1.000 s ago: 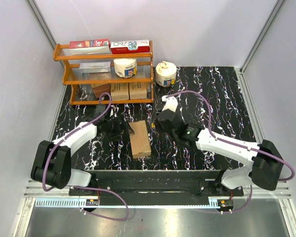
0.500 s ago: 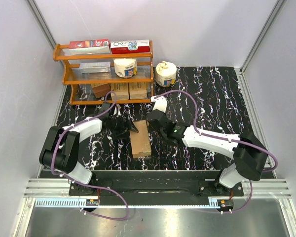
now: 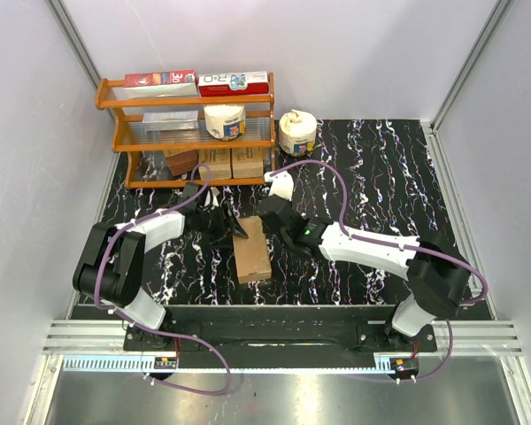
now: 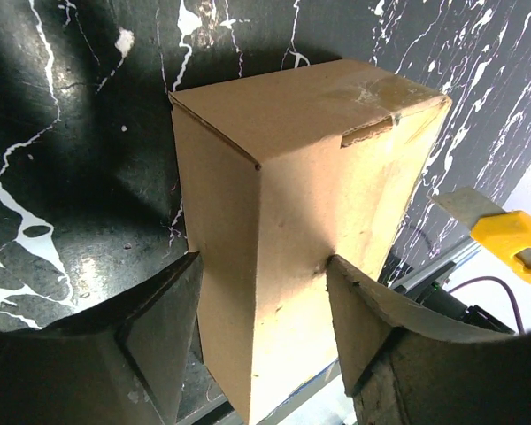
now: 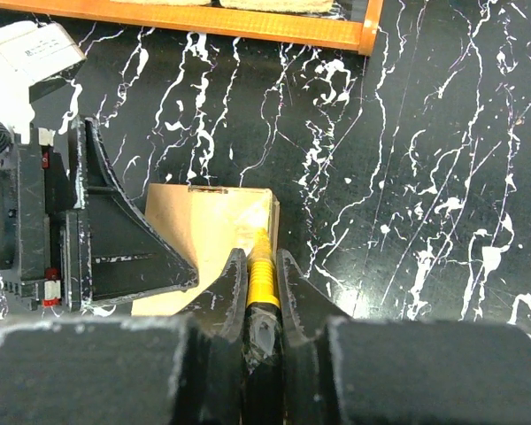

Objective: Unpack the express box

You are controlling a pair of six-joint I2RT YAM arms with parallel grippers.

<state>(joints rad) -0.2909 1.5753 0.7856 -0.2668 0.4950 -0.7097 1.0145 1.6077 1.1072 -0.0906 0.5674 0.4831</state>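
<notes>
Lying flat near the middle of the black, white-veined desk (image 3: 389, 177), the express box (image 3: 252, 250) is a single plain brown cardboard oblong with matte faces and crisp folded edges. Its long axis runs near to far, and a strip of clear tape glints on its top. The left tool (image 4: 264, 266) straddles the box's left edge near the far end, its two black wedge-shaped fingers (image 4: 159, 328) set one on the top and one down by the left side, steadying the carton. The right tool (image 5: 261, 261) is clamped narrow on one yellow utility knife (image 5: 262, 282), its tip over the box's top by the right edge. At the far left stands one orange-framed rack (image 3: 115, 139) of three tiers, with two red-and-white cartons (image 3: 159, 80) on top and three small brown boxes (image 3: 217, 164) at the bottom. Two white rolls (image 3: 224, 121) show, one on the middle tier, the other on the desk just right of the rack.
</notes>
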